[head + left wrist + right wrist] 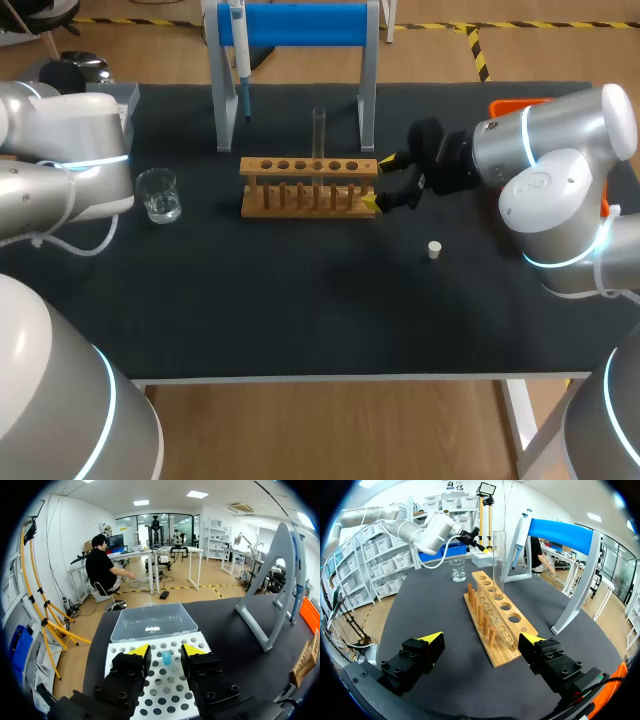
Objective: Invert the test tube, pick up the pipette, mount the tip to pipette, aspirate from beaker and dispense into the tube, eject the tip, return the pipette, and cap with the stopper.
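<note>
At the right end of the rack (310, 166) our right gripper (379, 182) sits with its fingers spread wide, holding nothing. The tube (319, 130) stands upright in a hole left of it, apart from both fingers. Its mouth seems to be up, so we judge the inverting done and the pipette (240, 45) next. That hangs on the stand (368, 95) at the far side, left of the tube. Far to the left our left gripper (166, 651) hovers over the tip box (156, 681), only partly open and also empty, with a blue tip (166, 657) between its fingers but untouched. The beaker (158, 194) is left of the rack and the stopper (434, 250) lies near and to the right of it. To take the pipette well, we would first lift the right gripper up and away from the rack, so that no finger brushes the tube. We would then come at the pipette square to its body and close on the thick upper part, not the thin shaft. Finally we would raise it straight off its hook before drawing it towards us. A tilted grip would make mounting the tip harder.
</note>
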Action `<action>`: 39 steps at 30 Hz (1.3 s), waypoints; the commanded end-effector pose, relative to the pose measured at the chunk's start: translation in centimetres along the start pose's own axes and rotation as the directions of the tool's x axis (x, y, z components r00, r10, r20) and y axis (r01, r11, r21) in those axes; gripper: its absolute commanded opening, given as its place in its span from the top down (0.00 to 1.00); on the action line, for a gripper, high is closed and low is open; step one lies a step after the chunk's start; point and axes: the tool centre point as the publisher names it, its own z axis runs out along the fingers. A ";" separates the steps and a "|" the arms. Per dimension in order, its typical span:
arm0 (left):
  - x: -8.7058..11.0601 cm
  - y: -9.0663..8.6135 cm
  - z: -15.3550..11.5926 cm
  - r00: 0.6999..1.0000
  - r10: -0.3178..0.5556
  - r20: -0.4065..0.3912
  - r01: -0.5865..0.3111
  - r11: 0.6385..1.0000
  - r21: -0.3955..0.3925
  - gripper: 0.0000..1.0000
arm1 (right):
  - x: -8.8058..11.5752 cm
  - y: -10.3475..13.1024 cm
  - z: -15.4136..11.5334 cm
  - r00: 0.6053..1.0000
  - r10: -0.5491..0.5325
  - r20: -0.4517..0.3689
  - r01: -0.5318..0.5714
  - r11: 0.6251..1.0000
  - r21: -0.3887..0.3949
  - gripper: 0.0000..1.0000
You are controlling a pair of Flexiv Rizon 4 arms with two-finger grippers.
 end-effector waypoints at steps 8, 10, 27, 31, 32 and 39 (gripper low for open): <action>-0.1 0.0 0.7 1.000 0.001 -0.007 -0.001 1.000 -0.007 0.75 | 0.0 0.0 -0.1 1.000 0.000 -0.001 0.000 1.000 -0.001 0.00; -0.1 0.2 0.7 1.000 0.001 -0.007 -0.001 1.000 -0.009 0.76 | 0.0 0.0 -0.1 1.000 0.000 -0.001 0.000 1.000 -0.001 0.00; 0.0 0.5 0.9 1.000 0.000 -0.010 0.000 1.000 -0.021 1.00 | 0.0 0.0 -0.1 1.000 0.000 -0.001 0.000 1.000 -0.001 0.00; 0.0 0.5 0.9 1.000 0.000 -0.012 0.000 1.000 -0.020 1.00 | 0.0 0.0 -0.1 1.000 0.000 -0.001 0.000 1.000 -0.001 0.00; 0.0 0.5 0.9 1.000 -0.001 -0.012 0.000 1.000 -0.019 1.00 | 0.0 0.0 -0.1 1.000 0.000 -0.001 0.000 1.000 -0.001 0.00; 0.1 0.2 0.6 1.000 -0.001 -0.011 0.001 1.000 -0.010 1.00 | 0.0 0.0 -0.1 1.000 0.000 -0.001 0.000 1.000 -0.001 0.00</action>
